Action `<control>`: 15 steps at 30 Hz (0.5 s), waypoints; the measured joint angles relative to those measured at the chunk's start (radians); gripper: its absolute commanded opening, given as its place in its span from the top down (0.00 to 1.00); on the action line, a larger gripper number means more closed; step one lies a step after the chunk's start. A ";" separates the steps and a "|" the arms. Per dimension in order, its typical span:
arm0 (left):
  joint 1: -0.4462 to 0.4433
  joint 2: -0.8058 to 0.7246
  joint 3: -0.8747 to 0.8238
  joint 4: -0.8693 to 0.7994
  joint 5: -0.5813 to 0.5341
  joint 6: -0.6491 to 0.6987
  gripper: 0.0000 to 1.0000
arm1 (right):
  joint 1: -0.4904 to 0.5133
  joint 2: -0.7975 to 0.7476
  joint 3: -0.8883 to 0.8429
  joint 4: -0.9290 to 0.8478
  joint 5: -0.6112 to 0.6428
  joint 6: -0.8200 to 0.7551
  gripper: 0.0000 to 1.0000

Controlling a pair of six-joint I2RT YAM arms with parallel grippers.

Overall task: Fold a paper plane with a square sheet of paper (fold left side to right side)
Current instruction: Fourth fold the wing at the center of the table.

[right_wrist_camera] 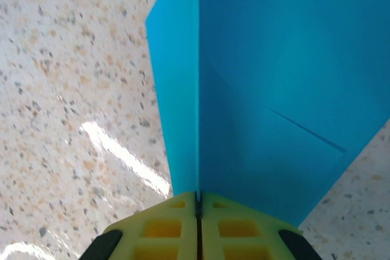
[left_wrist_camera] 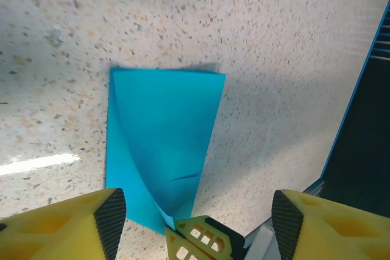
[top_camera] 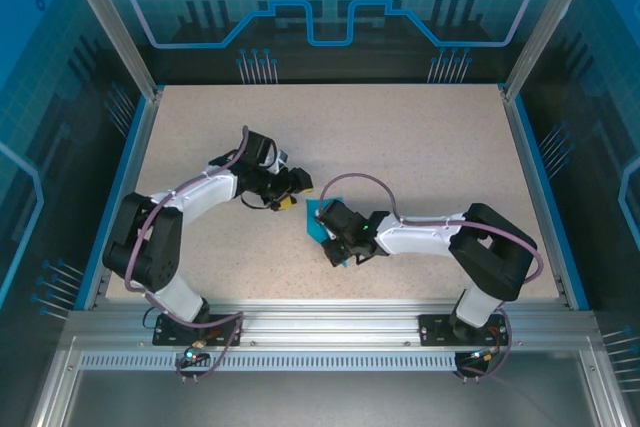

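The teal-blue sheet of paper (left_wrist_camera: 161, 138) lies near the table's middle, folded over on itself, one layer curling up off the other. My right gripper (right_wrist_camera: 198, 198) is shut on the sheet's near edge, with the paper (right_wrist_camera: 274, 77) rising from between its yellow fingers. In the left wrist view those fingers (left_wrist_camera: 201, 238) pinch the sheet's lower corner. My left gripper (left_wrist_camera: 198, 214) is open, its pads wide apart and nothing between them, just short of the sheet. From above, the left gripper (top_camera: 292, 190) sits up-left of the paper (top_camera: 318, 215) and the right gripper (top_camera: 337, 232) covers most of it.
The speckled tabletop (top_camera: 420, 147) is bounded by a blue rim (top_camera: 530, 162) and aluminium frame posts (top_camera: 110, 27). Both arms reach inward and their wrists are close together at the centre.
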 measured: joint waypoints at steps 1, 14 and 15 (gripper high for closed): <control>0.002 -0.004 -0.007 0.006 0.000 0.004 0.42 | -0.011 -0.010 -0.014 0.009 -0.020 0.000 0.93; -0.063 0.005 -0.144 0.088 0.016 -0.011 0.61 | -0.140 -0.070 -0.113 0.159 -0.274 0.031 0.93; -0.073 0.013 -0.143 0.096 0.017 -0.013 0.61 | -0.147 -0.070 -0.116 0.172 -0.288 0.034 0.93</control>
